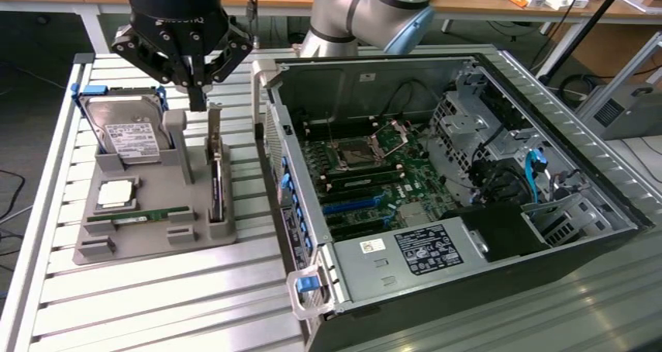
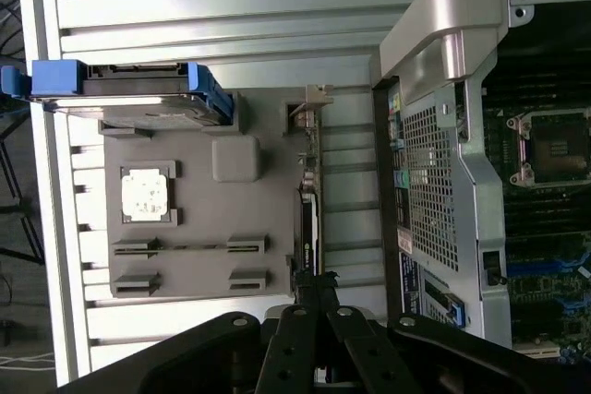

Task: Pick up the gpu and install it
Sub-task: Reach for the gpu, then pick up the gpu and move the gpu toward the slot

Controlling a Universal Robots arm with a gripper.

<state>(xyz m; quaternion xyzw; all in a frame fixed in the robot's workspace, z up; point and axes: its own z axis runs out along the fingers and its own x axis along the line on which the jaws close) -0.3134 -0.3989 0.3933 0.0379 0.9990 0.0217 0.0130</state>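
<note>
Across the slatted table [image 1: 155,305], the biggest thing I see is the open computer case [image 1: 331,88] on the exterior view's right. It lies on its side with the panel off, so the motherboard [image 1: 383,174] faces up, which I take to be for reaching it from above. Beside the case sits the grey parts tray [image 1: 145,228], whose slots and posts hold each part in a known pose. The hard drive [image 1: 129,131] leans in its blue carrier at the tray's far end.

The gpu [image 1: 215,181] stands on its long edge in the slot nearest the case, with its silver bracket [image 1: 214,127] at the hard drive's end. I judge it stands that way so its top edge is free to pinch.

My gripper [image 1: 197,96] hangs just above the tray by the bracket end, fingers pressed together and, as far as I can tell, carrying nothing. From the wrist view the gripper [image 2: 317,292] lines up along the gpu [image 2: 307,219] edge.
</note>
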